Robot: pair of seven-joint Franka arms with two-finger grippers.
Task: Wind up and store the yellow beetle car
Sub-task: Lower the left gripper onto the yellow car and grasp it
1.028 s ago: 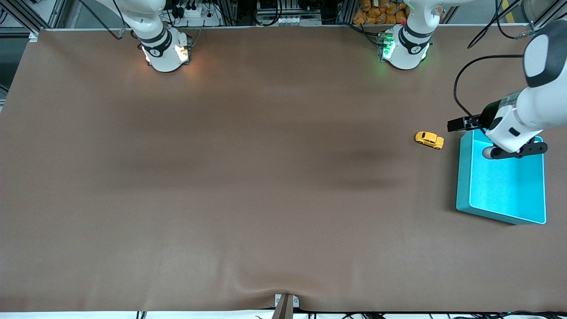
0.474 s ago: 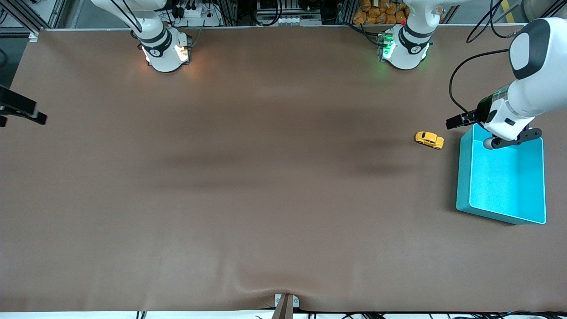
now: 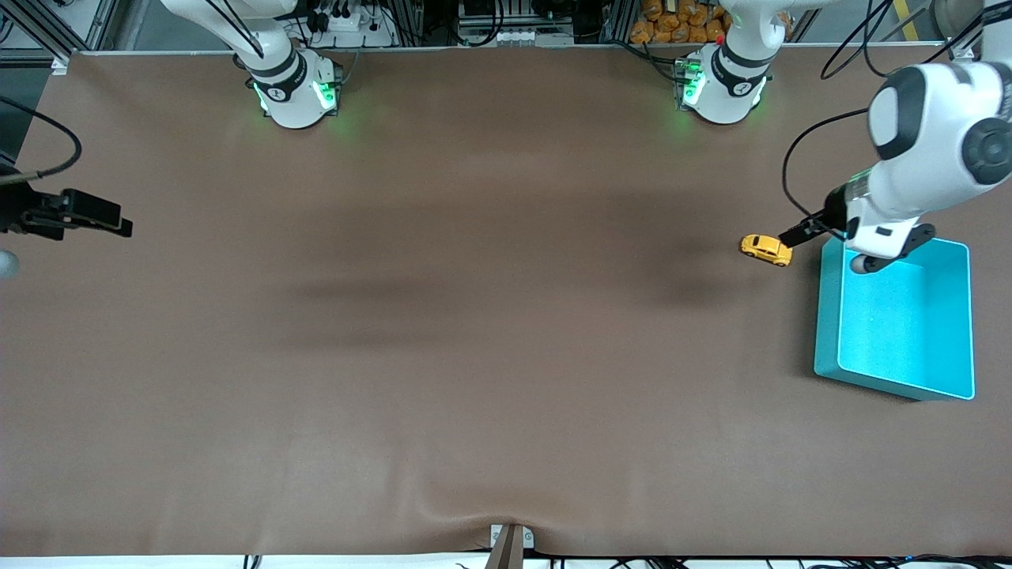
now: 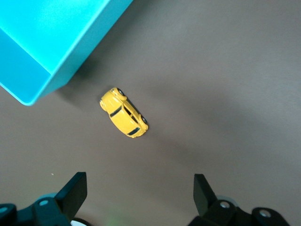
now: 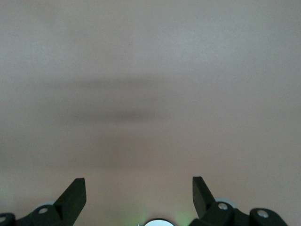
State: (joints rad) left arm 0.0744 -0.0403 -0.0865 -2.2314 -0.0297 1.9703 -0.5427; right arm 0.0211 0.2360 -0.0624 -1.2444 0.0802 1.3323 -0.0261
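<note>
A: What has changed just now?

B: The left gripper (image 3: 793,235) has moved from over the bin (image 3: 828,316) toward the yellow car (image 3: 765,249), fingers spread wide and empty. I think the grasp comes next.

A: And the surroundings?

B: The car stands on the table (image 3: 474,316), just beside the bin. The right gripper (image 3: 118,229), also open, has come in over its end of the table. Nothing blocks the way.

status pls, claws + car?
Left claw open over the yellow beetle car, beside turquoise bin. Right claw open, waiting. Nothing blocking.
</note>
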